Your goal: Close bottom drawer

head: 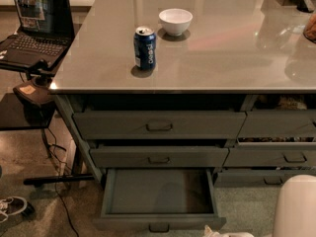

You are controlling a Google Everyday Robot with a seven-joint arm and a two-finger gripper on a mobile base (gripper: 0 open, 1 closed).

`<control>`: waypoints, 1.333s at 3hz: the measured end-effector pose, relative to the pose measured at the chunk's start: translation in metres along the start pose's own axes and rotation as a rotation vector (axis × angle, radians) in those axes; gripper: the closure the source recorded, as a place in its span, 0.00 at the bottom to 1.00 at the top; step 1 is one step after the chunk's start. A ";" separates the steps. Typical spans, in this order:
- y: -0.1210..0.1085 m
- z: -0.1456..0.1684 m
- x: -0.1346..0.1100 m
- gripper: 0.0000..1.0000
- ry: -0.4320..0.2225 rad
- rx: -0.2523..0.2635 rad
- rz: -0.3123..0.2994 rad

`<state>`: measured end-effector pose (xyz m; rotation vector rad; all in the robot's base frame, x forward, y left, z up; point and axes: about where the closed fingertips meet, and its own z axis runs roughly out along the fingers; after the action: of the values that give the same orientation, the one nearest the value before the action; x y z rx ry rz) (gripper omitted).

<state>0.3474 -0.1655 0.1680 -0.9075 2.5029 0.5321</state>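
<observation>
The bottom drawer (160, 194) is pulled out wide under the left stack of the grey cabinet. Its bare flat inside shows and its slim front with a small centre pull (159, 227) lies at the lower edge of the view. My gripper (224, 232) shows only as a pale tip at the bottom edge, just right of the drawer's front corner. My white arm (296, 209) fills the bottom right corner.
Two taller grey drawers (159, 125) sit above it, narrower ones (291, 157) to the right. A blue can (144, 47) and a white bowl (175, 21) stand on the grey countertop (222, 58). A laptop (34, 28) on a stand, cables and a shoe (12, 206) are at the left.
</observation>
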 end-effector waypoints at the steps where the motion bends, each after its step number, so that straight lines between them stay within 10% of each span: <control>1: 0.005 0.018 -0.005 0.00 0.007 -0.024 0.001; 3: 0.017 0.045 -0.025 0.00 -0.006 -0.060 -0.036; 4: 0.032 0.079 -0.107 0.00 -0.119 -0.092 -0.108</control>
<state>0.4211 -0.0506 0.1630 -1.0083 2.3252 0.6504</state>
